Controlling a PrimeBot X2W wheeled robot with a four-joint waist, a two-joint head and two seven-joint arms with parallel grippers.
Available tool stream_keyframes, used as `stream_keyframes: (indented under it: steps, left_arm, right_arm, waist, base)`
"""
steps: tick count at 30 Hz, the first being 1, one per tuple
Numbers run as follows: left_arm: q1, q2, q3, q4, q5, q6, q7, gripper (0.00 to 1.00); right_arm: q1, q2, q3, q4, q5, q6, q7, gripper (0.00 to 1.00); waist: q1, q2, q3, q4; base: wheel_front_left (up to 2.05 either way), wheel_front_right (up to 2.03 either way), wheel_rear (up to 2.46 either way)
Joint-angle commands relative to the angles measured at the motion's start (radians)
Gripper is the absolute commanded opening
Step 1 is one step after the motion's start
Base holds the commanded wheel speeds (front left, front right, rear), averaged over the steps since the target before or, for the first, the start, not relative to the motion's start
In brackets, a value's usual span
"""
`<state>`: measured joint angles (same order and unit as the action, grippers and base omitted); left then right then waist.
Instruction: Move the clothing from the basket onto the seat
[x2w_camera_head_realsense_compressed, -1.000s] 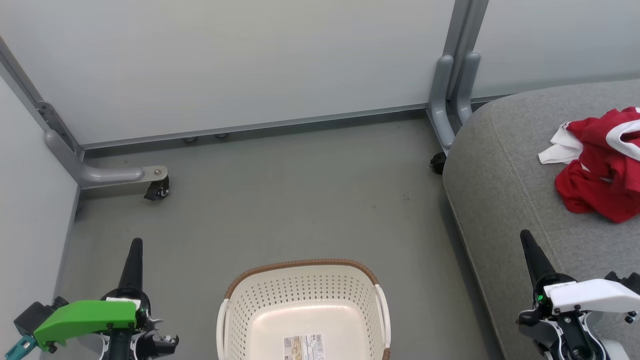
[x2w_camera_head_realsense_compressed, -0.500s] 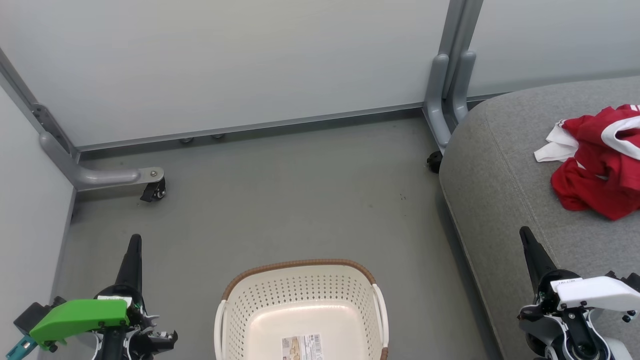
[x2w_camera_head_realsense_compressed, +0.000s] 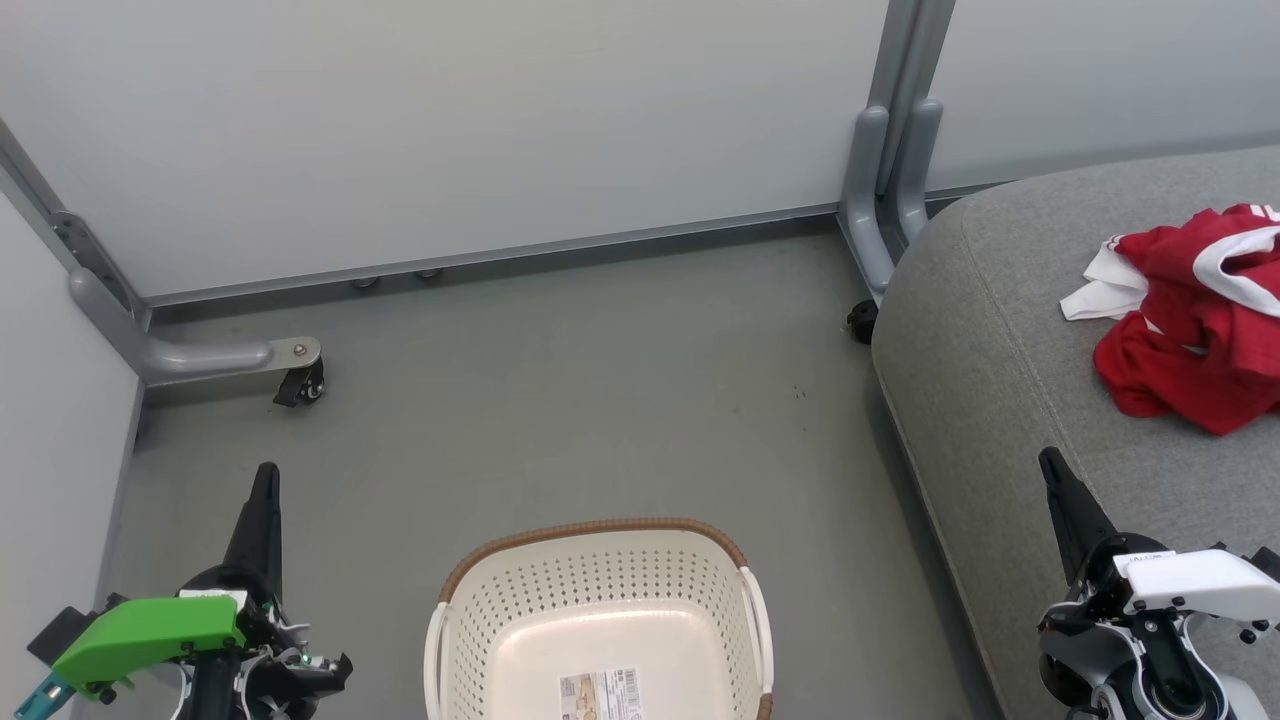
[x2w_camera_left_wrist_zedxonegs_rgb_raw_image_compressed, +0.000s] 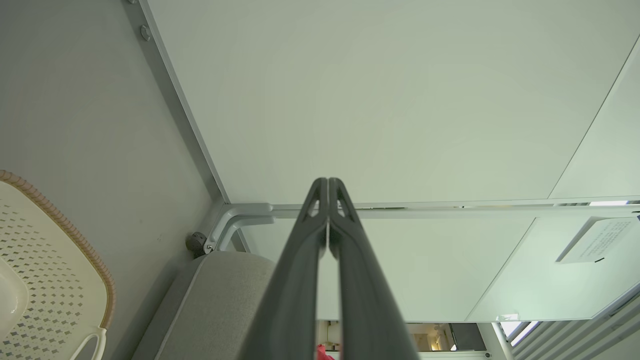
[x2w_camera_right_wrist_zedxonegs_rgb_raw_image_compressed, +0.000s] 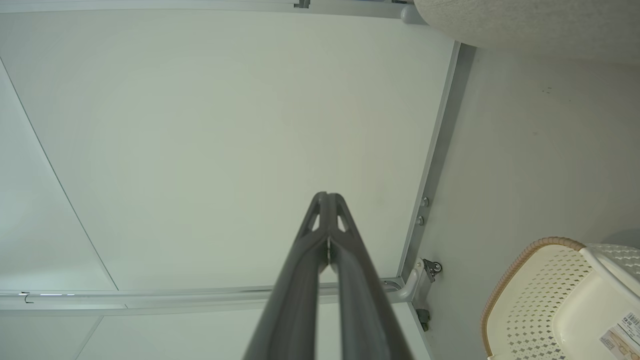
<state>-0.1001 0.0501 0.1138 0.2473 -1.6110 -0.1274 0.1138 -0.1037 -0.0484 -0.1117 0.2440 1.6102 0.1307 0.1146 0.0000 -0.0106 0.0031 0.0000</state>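
Note:
The red clothing (x2w_camera_head_realsense_compressed: 1195, 320) with white trim lies bunched on the grey seat (x2w_camera_head_realsense_compressed: 1000, 380) at the right of the head view. The white basket (x2w_camera_head_realsense_compressed: 600, 625) with its brown rim stands on the floor at bottom centre, holding nothing but a label (x2w_camera_head_realsense_compressed: 600, 695). My left gripper (x2w_camera_head_realsense_compressed: 266, 472) hangs shut over the floor to the basket's left. My right gripper (x2w_camera_head_realsense_compressed: 1047, 458) is shut above the seat's front part, below the clothing. In the wrist views both pairs of fingers meet at the tips, left gripper (x2w_camera_left_wrist_zedxonegs_rgb_raw_image_compressed: 327, 181), right gripper (x2w_camera_right_wrist_zedxonegs_rgb_raw_image_compressed: 327, 196). The basket (x2w_camera_left_wrist_zedxonegs_rgb_raw_image_compressed: 45, 260) and seat (x2w_camera_left_wrist_zedxonegs_rgb_raw_image_compressed: 220, 300) show beside the left fingers; the basket (x2w_camera_right_wrist_zedxonegs_rgb_raw_image_compressed: 555, 300) is at the right wrist view's lower right.
Pale partition panels (x2w_camera_head_realsense_compressed: 450, 130) close off the back and left. Their grey metal feet with castors (x2w_camera_head_realsense_compressed: 300, 385) (x2w_camera_head_realsense_compressed: 860, 322) stand on the grey floor (x2w_camera_head_realsense_compressed: 560, 390). An upright post (x2w_camera_head_realsense_compressed: 895, 150) rises by the seat's far corner.
The whole head view has slid a little left and up, so the camera has turned. Both grippers stay shut and the clothing lies as before.

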Motion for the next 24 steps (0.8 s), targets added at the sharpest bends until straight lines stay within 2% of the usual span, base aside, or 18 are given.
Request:
stream_keyframes:
  steps: [1, 24]
  left_arm:
    - [-0.016, 0.0, 0.003, -0.003, -0.003, -0.007, 0.005, 0.0]
    - [-0.014, 0.0, 0.003, -0.003, -0.003, -0.007, 0.004, 0.0]
  right_arm:
    - [-0.01, -0.006, -0.004, 0.003, 0.005, 0.0, 0.002, 0.0]
    - [-0.009, -0.005, -0.004, 0.003, 0.004, 0.0, 0.002, 0.0]
  waist:
    - [0.0, 0.0106, 0.0, 0.0]
    - [0.0, 0.0106, 0.0, 0.0]
  base:
    - [0.0, 0.0, 0.0]
    - [0.0, 0.0, 0.0]
